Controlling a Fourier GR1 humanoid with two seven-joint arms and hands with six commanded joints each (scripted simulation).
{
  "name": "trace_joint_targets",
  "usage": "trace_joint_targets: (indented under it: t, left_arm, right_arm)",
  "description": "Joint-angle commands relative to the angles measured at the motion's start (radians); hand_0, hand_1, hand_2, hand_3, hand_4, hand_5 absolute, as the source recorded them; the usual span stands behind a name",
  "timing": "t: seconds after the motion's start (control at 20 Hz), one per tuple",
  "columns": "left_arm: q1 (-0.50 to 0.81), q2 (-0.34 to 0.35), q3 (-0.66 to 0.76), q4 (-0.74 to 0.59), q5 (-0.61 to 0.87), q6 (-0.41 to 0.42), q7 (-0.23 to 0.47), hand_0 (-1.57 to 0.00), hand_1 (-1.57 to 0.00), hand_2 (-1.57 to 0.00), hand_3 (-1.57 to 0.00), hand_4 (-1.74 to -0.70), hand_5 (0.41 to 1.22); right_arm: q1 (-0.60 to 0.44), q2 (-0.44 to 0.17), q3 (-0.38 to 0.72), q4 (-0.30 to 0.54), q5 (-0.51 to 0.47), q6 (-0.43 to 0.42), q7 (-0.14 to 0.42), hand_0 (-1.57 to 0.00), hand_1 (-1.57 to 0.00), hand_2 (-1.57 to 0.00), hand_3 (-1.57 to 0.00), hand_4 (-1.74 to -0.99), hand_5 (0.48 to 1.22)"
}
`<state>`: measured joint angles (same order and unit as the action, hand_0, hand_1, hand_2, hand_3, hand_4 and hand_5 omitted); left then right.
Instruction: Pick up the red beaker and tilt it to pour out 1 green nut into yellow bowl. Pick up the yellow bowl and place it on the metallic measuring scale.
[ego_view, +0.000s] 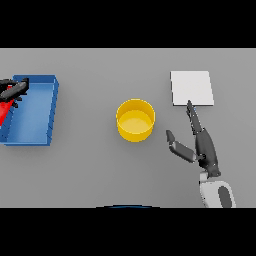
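Seen from above: a grey table (90, 175). At the left edge, a blue tray (37, 117), and over its left side the left robot hand (14, 90), dark fingers curled round the red beaker (5, 111), of which only a red wedge shows, partly cut off by the view's edge. Cannot tell whether the beaker is resting in the tray or held just above it. Near the middle of the table, the yellow bowl (135, 120), upright; its inside is visible and no green nut lies there. Toward the far right, a flat pale square, the metallic measuring scale (192, 88), bare on top. Between bowl and scale, nearer the front edge, the right robot hand (202, 142), spread wide, fingers straight and reaching toward the scale's near edge, thumb angled out toward the bowl, holding nothing and apart from the bowl. Judged stage: beaker work apparently finishing, bowl pickup about to begin. Next move likely calls for swinging the right robot hand leftward to the bowl's rim, closing on its wall, lifting level, then setting it squarely on the scale.
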<state>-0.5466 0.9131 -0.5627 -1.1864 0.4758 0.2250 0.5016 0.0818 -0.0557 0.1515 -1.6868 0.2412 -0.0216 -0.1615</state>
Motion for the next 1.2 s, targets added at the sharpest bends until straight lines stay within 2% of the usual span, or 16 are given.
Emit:
trace_joint_targets:
  t: [0.0, 0.05, 0.1, 0.2, 0.4, 0.55, 0.65, 0.75, 0.95, 1.05, 1.15]
  left_arm:
    - [0.006, 0.008, -0.006, -0.010, 0.000, -0.014, 0.001, -0.64, -0.56, -0.54, -0.45, -0.82, 0.667]
    - [-0.003, 0.011, -0.030, 0.005, -0.031, -0.029, 0.011, -0.51, -0.45, -0.43, -0.36, -0.78, 0.656]
    - [0.000, 0.022, -0.036, 0.009, -0.045, -0.042, -0.007, -0.41, -0.36, -0.34, -0.29, -0.76, 0.651]
    - [-0.019, -0.005, -0.043, 0.059, -0.068, -0.034, -0.016, -0.26, -0.23, -0.22, -0.18, -0.74, 0.648]
    - [-0.047, -0.025, -0.050, 0.086, -0.103, 0.004, -0.022, -0.11, -0.09, -0.09, -0.08, -0.71, 0.647]
    - [-0.037, -0.035, -0.039, 0.072, -0.110, 0.048, -0.079, -0.05, -0.05, -0.05, -0.04, -0.71, 0.663]
    - [-0.032, -0.023, -0.025, 0.059, -0.100, 0.056, -0.088, -0.03, -0.03, -0.03, -0.02, -0.71, 0.679]
    - [-0.028, -0.028, -0.029, 0.058, -0.108, 0.071, -0.090, -0.02, -0.02, -0.02, -0.01, -0.71, 0.689]
    - [-0.022, -0.031, -0.020, 0.053, -0.087, 0.064, -0.129, -0.01, -0.01, -0.01, -0.01, -0.72, 0.667]
    - [-0.023, -0.039, -0.023, 0.053, -0.083, 0.064, -0.119, 0.00, 0.00, 0.00, 0.00, -0.72, 0.665]
    - [-0.042, -0.050, -0.035, 0.077, -0.087, 0.056, -0.115, 0.00, 0.00, 0.00, 0.00, -0.71, 0.669]
  right_arm:
    - [-0.003, -0.010, -0.009, 0.013, -0.001, 0.001, 0.004, 0.00, 0.00, 0.00, 0.00, -1.151, 0.677]
    - [-0.009, -0.005, -0.008, 0.014, 0.000, -0.003, 0.005, 0.00, 0.00, 0.00, 0.00, -1.147, 0.680]
    - [-0.003, -0.004, -0.004, 0.010, -0.003, 0.002, -0.010, 0.00, 0.00, 0.00, 0.00, -1.145, 0.685]
    - [-0.006, -0.008, -0.004, 0.005, 0.003, 0.001, 0.003, 0.00, 0.00, 0.00, 0.00, -1.156, 0.690]
    - [-0.008, -0.008, -0.004, 0.002, 0.007, -0.003, 0.012, 0.00, 0.00, 0.00, 0.00, -1.176, 0.688]
    - [-0.009, -0.014, 0.022, -0.005, 0.075, -0.027, 0.055, 0.00, 0.00, 0.00, 0.00, -1.163, 0.677]
    - [-0.043, -0.054, 0.030, 0.005, 0.087, 0.011, 0.041, 0.00, 0.00, 0.00, 0.00, -1.132, 0.703]
    - [-0.075, -0.106, 0.072, 0.004, 0.132, 0.071, 0.024, 0.00, 0.00, 0.00, 0.00, -1.153, 0.728]
    - [-0.212, -0.246, 0.172, 0.029, 0.326, 0.182, 0.096, 0.00, 0.00, 0.00, 0.00, -1.216, 0.704]
    - [-0.301, -0.300, 0.233, 0.065, 0.410, 0.228, 0.069, 0.00, 0.00, 0.00, 0.00, -1.222, 0.701]
    - [-0.386, -0.312, 0.305, 0.112, 0.492, 0.267, 0.040, 0.00, 0.00, 0.00, 0.00, -1.232, 0.702]
